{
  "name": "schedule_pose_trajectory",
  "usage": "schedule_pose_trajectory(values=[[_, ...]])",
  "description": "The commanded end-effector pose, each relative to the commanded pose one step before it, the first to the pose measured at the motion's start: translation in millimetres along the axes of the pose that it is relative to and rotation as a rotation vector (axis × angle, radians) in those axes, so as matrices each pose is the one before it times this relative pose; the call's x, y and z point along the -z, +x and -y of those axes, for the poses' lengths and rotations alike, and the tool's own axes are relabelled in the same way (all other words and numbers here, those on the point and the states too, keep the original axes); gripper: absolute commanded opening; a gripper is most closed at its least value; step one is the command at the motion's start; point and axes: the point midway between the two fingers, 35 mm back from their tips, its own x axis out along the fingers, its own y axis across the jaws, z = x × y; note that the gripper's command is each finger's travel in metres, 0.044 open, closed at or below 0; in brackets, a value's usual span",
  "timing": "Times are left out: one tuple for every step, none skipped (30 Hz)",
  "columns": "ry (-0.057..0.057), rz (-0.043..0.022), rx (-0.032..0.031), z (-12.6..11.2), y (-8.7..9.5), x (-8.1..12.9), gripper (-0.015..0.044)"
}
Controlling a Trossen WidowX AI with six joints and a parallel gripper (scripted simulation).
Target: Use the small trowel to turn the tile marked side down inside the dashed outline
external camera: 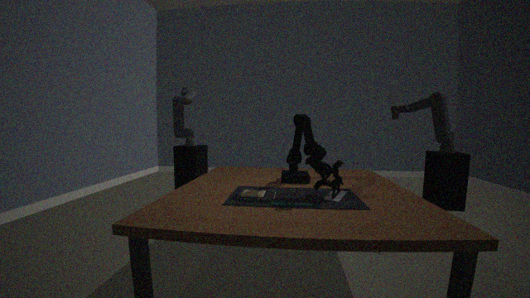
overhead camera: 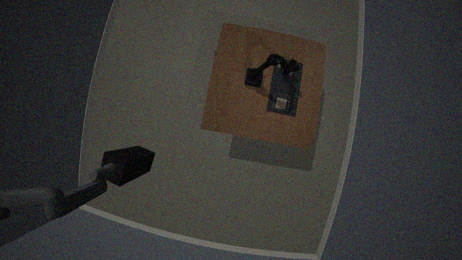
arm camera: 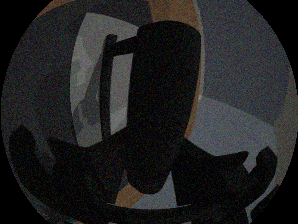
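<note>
The tile [overhead camera: 281, 103] [external camera: 253, 193] lies flat on the mat [overhead camera: 272, 107] [external camera: 286, 204], inside the outline as far as the dim views show, with a pale face up; its marking cannot be made out. The trowel [external camera: 340, 196] [arm camera: 165, 75] has its grey blade at or just above the mat's other end, well away from the tile. Its thick dark handle stands between the fingers in the wrist view. My gripper [overhead camera: 293, 66] [external camera: 336, 184] [arm camera: 150, 130] is shut on the trowel, low over that end of the mat. In the top view it hides most of the trowel.
The arm's base [overhead camera: 253, 77] [external camera: 295, 177] stands on the wooden table [overhead camera: 231, 108] [external camera: 199, 223] beside the mat. Other arms on black stands [external camera: 190, 165] [external camera: 446, 180] [overhead camera: 128, 164] are away from the table.
</note>
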Motion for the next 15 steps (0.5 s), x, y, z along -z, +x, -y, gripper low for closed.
schedule_pose_trajectory(values=[[-0.0081,-0.00054,0.0045,0.95,0.06,0.34,0.0236],[0.0,0.0,0.0,0.0,0.0,0.0,0.0263],[0.0,0.0,0.0,0.0,0.0,0.0,0.0289],[0.0,0.0,0.0,0.0,0.0,0.0,0.03],[0.0,0.0,0.0,0.0,0.0,0.0,0.03],[0.0,0.0,0.0,0.0,0.0,0.0,0.03],[0.0,0.0,0.0,0.0,0.0,0.0,0.03],[0.0,0.0,0.0,0.0,0.0,0.0,0.03],[0.0,0.0,0.0,0.0,0.0,0.0,0.03],[0.0,0.0,0.0,0.0,0.0,0.0,0.03],[0.0,0.0,0.0,0.0,0.0,0.0,0.03],[0.0,0.0,0.0,0.0,0.0,0.0,0.03],[0.0001,-0.00002,-0.00022,0.0,-1.1,0.11,0.03],[0.0002,-0.00005,-0.00063,0.0,-3.3,0.31,0.03],[0.0003,-0.00009,-0.00097,-0.02,-5.5,0.44,0.03]])
